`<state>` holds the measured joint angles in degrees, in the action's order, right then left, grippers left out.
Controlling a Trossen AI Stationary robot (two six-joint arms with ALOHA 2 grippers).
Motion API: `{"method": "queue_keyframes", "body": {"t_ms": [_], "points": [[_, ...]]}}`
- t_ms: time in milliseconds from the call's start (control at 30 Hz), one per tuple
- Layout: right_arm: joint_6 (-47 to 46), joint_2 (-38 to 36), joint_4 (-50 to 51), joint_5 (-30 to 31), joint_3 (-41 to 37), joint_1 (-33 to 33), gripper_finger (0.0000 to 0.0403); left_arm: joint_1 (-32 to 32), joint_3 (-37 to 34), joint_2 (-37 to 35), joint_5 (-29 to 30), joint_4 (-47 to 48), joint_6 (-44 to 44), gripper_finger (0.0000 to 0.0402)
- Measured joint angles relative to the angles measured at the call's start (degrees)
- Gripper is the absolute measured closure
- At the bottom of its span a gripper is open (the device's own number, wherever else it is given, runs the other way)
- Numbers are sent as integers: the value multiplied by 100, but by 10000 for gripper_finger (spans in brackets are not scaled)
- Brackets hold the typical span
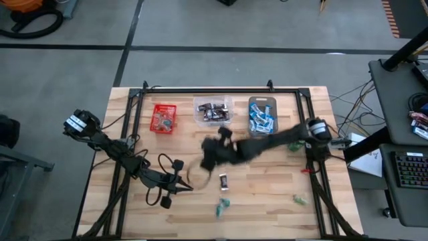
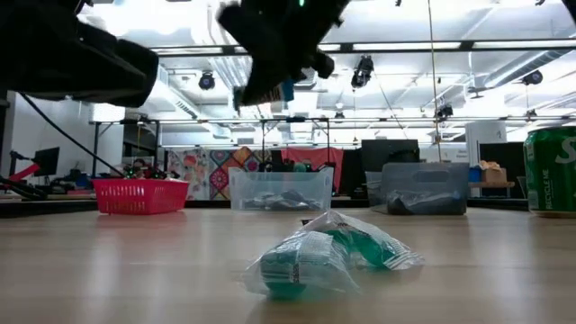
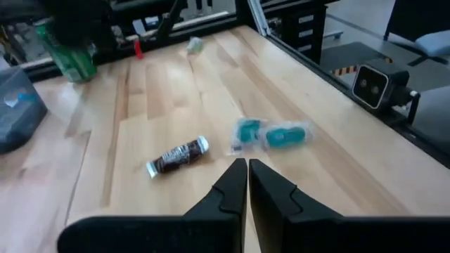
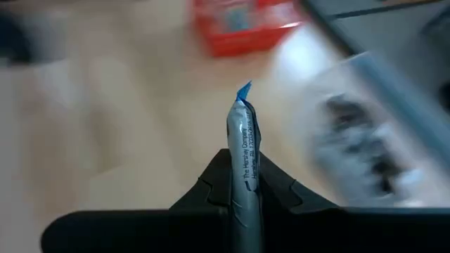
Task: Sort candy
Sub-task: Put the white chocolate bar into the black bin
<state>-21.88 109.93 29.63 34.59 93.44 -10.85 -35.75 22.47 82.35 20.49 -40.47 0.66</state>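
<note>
My right gripper is shut on a blue-and-white wrapped candy and hangs above the table's middle, in front of the red bin and the clear bin. In the low view it shows high up. My left gripper is shut on nothing and sits low near the table's near-left part. Ahead of it lie a dark brown candy and two teal-green candies, flat on the wood. Another green candy lies near the right front. My right gripper pinches the blue-and-white candy between its two fingers, with the fingers lying along it. The wrapper's twisted blue end sticks out forward past the fingertips. The candy is lifted clear of the table.
Three bins stand in a row at the far side: the red basket, the clear bin with dark candies, and the grey bin with blue-and-white ones. A green can stands at the right. A black frame rail edges the table.
</note>
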Motion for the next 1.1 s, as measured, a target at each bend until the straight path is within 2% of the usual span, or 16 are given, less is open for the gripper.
{"method": "queue_keyframes", "body": {"t_ms": [167, 267, 400, 567, 633, 700, 767, 833, 933, 1000, 1100], "points": [[648, -109, -160, -26, -121, 1062, 383, 6, 47, 0, 4, -10, 124, 401], [762, -105, -242, -459, -122, 1660, 381, 13, 47, 0, 4, -24, 130, 401], [850, -98, -473, -1725, -260, 2333, 381, 13, 45, 0, 6, -23, 126, 401], [848, -95, -729, -3876, -277, 2897, 381, 12, 43, 0, 59, -22, 81, 401], [861, -109, -755, -4260, -277, 2958, 381, 11, 43, 0, 311, -26, -81, 401], [962, -185, -635, -4310, -277, 2912, 381, 13, 43, 0, 458, -23, -225, 401], [1006, -361, -309, -4187, -277, 2821, 381, 13, 41, 0, 463, -22, -266, 401], [1029, -605, 280, -3614, -277, 2743, 381, 11, 41, 0, 458, -22, -319, 401], [838, -976, 1692, -1993, -291, 2725, 381, 11, 38, 0, 457, -23, -409, 401], [219, -1200, 2872, -1020, -334, 2795, 381, 13, 38, 0, 459, -26, -441, 401], [-1067, -1514, 4125, -390, -627, 2971, 380, 11, 36, 0, 459, -84, -456, 401]]}}
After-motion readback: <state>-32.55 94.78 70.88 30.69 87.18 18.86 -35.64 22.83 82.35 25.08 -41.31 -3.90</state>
